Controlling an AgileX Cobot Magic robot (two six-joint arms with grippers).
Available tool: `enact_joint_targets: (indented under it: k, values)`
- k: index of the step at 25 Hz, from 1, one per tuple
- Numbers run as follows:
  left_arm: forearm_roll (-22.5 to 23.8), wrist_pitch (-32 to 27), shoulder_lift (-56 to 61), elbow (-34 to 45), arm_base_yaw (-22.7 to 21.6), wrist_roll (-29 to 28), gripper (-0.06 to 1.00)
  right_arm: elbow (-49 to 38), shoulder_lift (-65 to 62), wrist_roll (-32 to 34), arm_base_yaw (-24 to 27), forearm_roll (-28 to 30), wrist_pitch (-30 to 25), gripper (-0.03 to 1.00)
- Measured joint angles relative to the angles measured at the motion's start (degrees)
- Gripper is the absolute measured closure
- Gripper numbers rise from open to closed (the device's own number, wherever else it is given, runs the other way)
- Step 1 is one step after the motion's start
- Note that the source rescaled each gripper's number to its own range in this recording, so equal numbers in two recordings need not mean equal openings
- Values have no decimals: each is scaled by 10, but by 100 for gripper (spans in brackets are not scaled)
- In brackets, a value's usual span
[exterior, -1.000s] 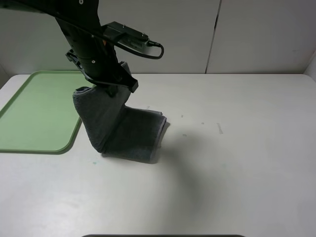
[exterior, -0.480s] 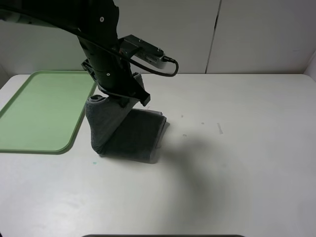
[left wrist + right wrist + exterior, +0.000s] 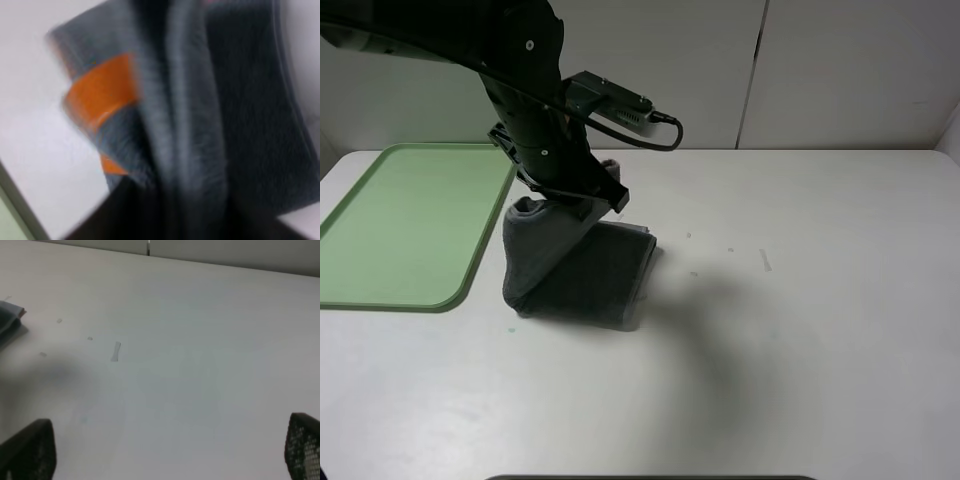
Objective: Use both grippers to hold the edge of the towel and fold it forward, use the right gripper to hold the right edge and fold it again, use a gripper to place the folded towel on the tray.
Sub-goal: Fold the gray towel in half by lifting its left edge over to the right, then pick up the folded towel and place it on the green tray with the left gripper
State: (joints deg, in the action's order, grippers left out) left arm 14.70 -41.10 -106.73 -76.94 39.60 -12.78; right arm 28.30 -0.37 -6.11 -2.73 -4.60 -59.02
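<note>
Much open table [image 3: 800, 300] right of towel [image 3: 585, 275]; its raised fold near tray [image 3: 482, 245] rim.

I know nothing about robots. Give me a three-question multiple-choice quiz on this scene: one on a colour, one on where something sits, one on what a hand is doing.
1. What colour is the tray? A red; B light green; C blue.
2. Where does the towel rest? A on the tray; B on the table beside the tray; C on the floor.
3. How is the right hand? A gripping the towel; B gripping the tray; C open, holding nothing.

Answers: B, the tray is pale green. B, the towel's lower part lies on the white table right of the tray. C, its fingertips stand wide apart over the table.
</note>
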Motion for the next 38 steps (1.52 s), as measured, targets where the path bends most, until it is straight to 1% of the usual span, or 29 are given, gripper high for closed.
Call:
enact_joint_targets:
  k: [3, 4, 5, 7, 11, 20, 27, 38]
  values:
    - [-1, 13, 0, 0, 3, 9, 13, 0, 0, 0, 0, 0, 0, -3]
    - [-1, 15, 0, 0, 4, 9, 7, 0, 0, 0, 0, 0, 0, -3]
    - [-1, 15, 0, 0, 5, 9, 3, 0, 0, 0, 0, 0, 0, -3]
    - [-2, 18, 0, 0, 6, 9, -3, 0, 0, 0, 0, 0, 0, -3]
    - [-2, 26, 0, 0, 6, 9, -5, 0, 0, 0, 0, 0, 0, -3]
    - [-2, 30, 0, 0, 6, 7, -5, 0, 0, 0, 0, 0, 0, -3]
    - [-2, 30, 0, 0, 4, -27, -6, 0, 0, 0, 0, 0, 0, -3]
    - [-15, 29, -27, 2, -26, -37, -6, 0, 0, 0, 0, 0, 0, -3]
